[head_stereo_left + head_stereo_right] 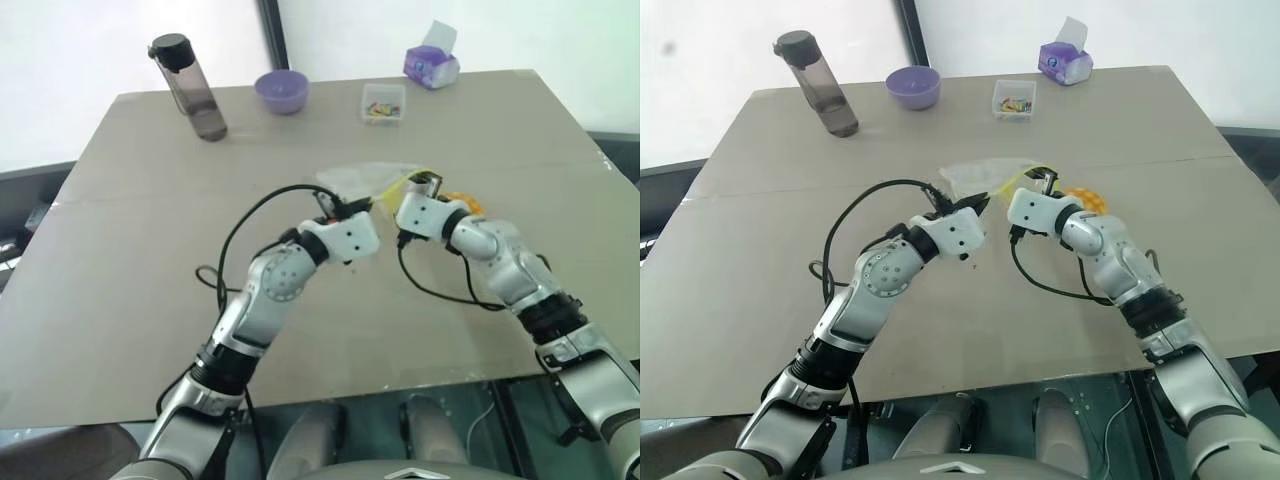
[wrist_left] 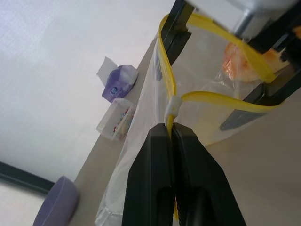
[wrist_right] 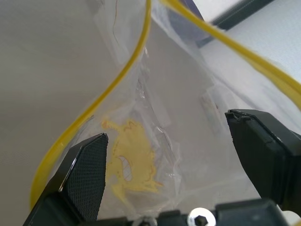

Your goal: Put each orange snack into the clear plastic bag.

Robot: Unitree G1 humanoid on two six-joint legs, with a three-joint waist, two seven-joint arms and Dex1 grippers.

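The clear plastic bag (image 1: 362,180) hangs crinkled over the middle of the table, its yellow seal strip (image 2: 168,70) pulled into an open loop. My left gripper (image 2: 171,129) is shut on that strip at the mouth's near corner. My right gripper (image 3: 167,141) faces it from the right, jaws wide open, with the bag's film and its yellow printed patch (image 3: 129,165) between the fingers. One orange snack (image 1: 466,203), a domed bun, lies on the table just right of the right wrist; in the left wrist view the orange snack (image 2: 237,59) shows through the film.
Along the table's far edge stand a dark water bottle (image 1: 190,88), a purple bowl (image 1: 281,90), a small clear box of colourful bits (image 1: 383,103) and a purple tissue pack (image 1: 432,65). Black cables (image 1: 230,250) loop off both wrists over the tabletop.
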